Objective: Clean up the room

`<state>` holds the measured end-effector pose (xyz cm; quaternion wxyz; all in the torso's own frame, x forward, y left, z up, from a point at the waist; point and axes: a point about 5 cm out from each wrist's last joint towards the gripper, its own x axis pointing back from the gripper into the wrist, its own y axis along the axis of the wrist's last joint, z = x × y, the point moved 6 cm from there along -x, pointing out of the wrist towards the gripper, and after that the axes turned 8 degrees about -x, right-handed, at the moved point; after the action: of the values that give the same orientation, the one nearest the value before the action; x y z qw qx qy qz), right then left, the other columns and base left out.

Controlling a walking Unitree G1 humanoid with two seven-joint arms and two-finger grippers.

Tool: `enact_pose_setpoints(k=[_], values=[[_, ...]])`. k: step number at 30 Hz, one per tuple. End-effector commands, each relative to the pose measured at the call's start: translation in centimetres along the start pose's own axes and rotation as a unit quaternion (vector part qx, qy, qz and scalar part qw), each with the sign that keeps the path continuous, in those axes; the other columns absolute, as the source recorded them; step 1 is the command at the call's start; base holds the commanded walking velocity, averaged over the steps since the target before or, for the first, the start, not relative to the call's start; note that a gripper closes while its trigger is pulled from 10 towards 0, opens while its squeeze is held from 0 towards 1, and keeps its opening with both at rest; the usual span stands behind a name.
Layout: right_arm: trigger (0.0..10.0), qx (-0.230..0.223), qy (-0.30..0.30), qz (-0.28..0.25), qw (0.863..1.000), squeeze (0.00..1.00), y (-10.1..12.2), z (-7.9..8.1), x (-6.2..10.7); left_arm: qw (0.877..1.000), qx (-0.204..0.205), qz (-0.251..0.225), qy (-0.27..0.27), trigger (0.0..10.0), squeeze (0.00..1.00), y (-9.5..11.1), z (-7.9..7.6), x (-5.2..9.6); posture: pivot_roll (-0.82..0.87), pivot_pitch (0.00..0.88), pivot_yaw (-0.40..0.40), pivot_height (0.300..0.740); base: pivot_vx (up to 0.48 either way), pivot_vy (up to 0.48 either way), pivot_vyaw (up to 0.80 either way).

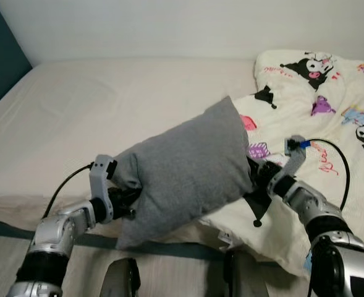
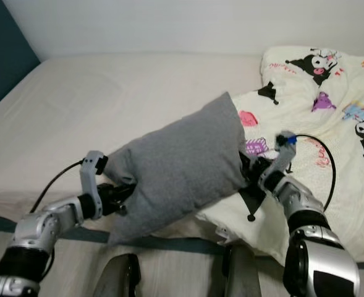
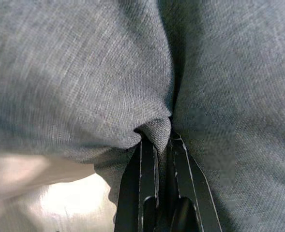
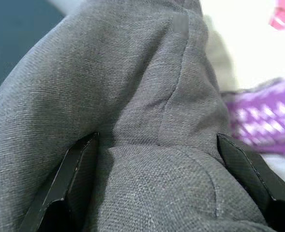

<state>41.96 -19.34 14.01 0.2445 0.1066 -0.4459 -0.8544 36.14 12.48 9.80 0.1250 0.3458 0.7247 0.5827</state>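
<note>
Left wrist view is showing the left gripper with its fingers pressed together on a small fold of the grey pillow, pinching the cloth. Right wrist view is showing the right gripper differently: its fingers are standing wide apart, bracketing a thick bulge of the pillow's other end.

Outward from there, the head views are showing the pillow hanging between the two grippers, tilted, above the near edge of the bed, with the patterned duvet rumpled just beside it on the robot's right.

As I judge it, the pillow is being carried to its place on the bed; the next move is calling for both arms travelling together, since the left pinch is holding little cloth and could slip.
</note>
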Motion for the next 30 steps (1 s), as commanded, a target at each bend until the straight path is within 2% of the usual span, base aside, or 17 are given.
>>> enact_pose_setpoints(k=[1, 4, 5, 7, 9, 10, 11, 12, 16, 20, 26, 30], values=[[7.3, -0.003, 0.036, 0.081, 0.996, 0.00, -4.5, 1.9, -1.4, 0.999, 0.004, -0.030, -0.044, 0.0, 0.00, 1.1, -2.7, -1.2, 0.11, 0.228, 0.032, 0.578, 0.000, 0.000, 0.00], [7.3, -0.003, 0.036, 0.081, 0.996, 0.00, -4.5, 1.9, -1.4, 0.999, 0.004, -0.030, -0.044, 0.0, 0.00, 1.1, -2.7, -1.2, 0.11, 0.228, 0.032, 0.578, 0.000, 0.000, 0.00], [0.0, 0.013, 0.003, 0.080, 0.997, 0.00, -4.8, 1.1, -1.3, 0.998, 0.015, -0.044, -0.030, 0.0, 0.00, 1.4, -2.6, -1.2, 0.10, 0.219, 0.025, 0.578, 0.000, 0.000, 0.00], [0.0, 0.013, 0.003, 0.080, 0.997, 0.00, -4.8, 1.1, -1.3, 0.998, 0.015, -0.044, -0.030, 0.0, 0.00, 1.4, -2.6, -1.2, 0.10, 0.219, 0.025, 0.578, 0.000, 0.000, 0.00], [0.0, 0.045, -0.062, 0.052, 0.996, 0.00, -4.9, -0.7, -0.5, 0.991, 0.068, -0.103, 0.048, 0.0, 0.00, 2.8, -0.7, -1.0, 0.07, 0.190, 0.014, 0.578, 0.000, 0.000, 0.00], [0.0, 0.045, -0.062, 0.052, 0.996, 0.00, -4.9, -0.7, -0.5, 0.991, 0.068, -0.103, 0.048, 0.0, 0.00, 2.8, -0.7, -1.0, 0.07, 0.190, 0.014, 0.578, 0.000, 0.000, 0.00], [0.0, 0.057, -0.082, 0.032, 0.994, 0.00, -4.6, -1.1, -0.1, 0.983, 0.096, -0.131, 0.083, 0.0, 0.00, 3.3, 0.3, -0.7, 0.06, 0.181, 0.010, 0.578, 0.000, 0.000, 0.00], [0.0, 0.066, -0.091, 0.008, 0.994, 0.00, -4.1, -1.1, 0.2, 0.975, 0.113, -0.147, 0.124, 10.0, 0.00, 3.4, 1.4, -0.2, 0.05, 0.171, 0.008, 0.578, 0.000, 0.000, 0.00], [0.0, 0.076, -0.097, -0.030, 0.992, 0.00, -3.3, -0.5, 0.6, 0.967, 0.124, -0.150, 0.167, 10.0, 0.00, 3.1, 2.4, 0.2, 0.03, 0.151, 0.007, 0.578, 0.000, 0.000, 0.00], [0.0, 0.079, -0.092, -0.045, 0.992, 0.00, -3.0, 0.1, 0.6, 0.968, 0.118, -0.138, 0.175, 10.0, 0.00, 2.7, 2.4, 0.0, 0.03, 0.144, 0.008, 0.578, 0.000, 0.000, 0.00], [0.0, 0.082, -0.085, -0.077, 0.990, 0.00, -2.2, 1.3, 0.4, 0.975, 0.097, -0.106, 0.172, 10.0, 0.00, 1.5, 1.1, -0.9, 0.01, 0.130, 0.004, 0.578, 0.000, 0.000, 0.00], [0.0, 0.103, -0.067, -0.099, 0.987, 0.00, -1.5, 3.6, -0.2, 0.974, 0.092, -0.113, 0.174, 10.0, 0.00, 1.6, -0.1, -1.5, 0.01, 0.134, -0.006, 0.578, 0.000, 0.000, 0.00]])
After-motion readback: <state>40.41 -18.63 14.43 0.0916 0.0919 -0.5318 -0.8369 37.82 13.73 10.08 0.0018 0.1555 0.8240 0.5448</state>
